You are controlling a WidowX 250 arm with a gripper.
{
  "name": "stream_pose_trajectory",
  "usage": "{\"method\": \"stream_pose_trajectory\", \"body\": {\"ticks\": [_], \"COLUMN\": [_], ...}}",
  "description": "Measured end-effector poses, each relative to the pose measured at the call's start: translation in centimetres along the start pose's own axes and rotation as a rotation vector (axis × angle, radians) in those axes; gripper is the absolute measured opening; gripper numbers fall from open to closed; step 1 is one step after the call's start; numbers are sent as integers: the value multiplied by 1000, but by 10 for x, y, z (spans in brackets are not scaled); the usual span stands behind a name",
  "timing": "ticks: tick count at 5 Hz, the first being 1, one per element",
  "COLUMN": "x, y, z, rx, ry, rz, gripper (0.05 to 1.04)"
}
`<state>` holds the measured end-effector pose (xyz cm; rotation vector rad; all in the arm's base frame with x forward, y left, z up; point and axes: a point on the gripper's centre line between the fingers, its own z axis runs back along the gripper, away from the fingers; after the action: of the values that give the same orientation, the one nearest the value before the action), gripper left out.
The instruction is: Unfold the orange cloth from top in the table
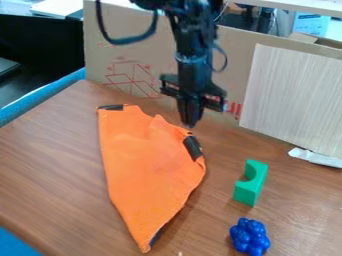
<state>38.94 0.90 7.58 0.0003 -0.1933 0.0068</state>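
Observation:
The black gripper [191, 122] hangs at the upper middle of the camera view, its tips pointing down by the top right edge of the cloth. The orange cloth [143, 165] lies folded on the wooden table, wide at the top and narrowing to a point at the lower left. One black patch marks its top left corner and another its right edge, just below the gripper. Whether the tips touch the cloth is unclear.
A green arch-shaped block [250, 186] stands right of the cloth, with a blue knobby toy [249, 237] below it. Cardboard [127, 65] and a pale panel [294, 95] wall off the table's back. A white piece [315, 157] lies by the panel.

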Motion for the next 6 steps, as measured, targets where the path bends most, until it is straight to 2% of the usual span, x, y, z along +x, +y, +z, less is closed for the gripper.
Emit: {"method": "stream_pose_trajectory", "body": {"ticks": [1,2,3,4,6], "x": [-1,-3,2,7,8], "y": [4,8,2,2,3], "z": [3,-19,-32,-49,-57], "rx": [-8,23,83,124,131], "ry": [10,77,109,143,162], "rz": [16,57,113,139,146], "gripper": [206,486,759,987,1001]}}
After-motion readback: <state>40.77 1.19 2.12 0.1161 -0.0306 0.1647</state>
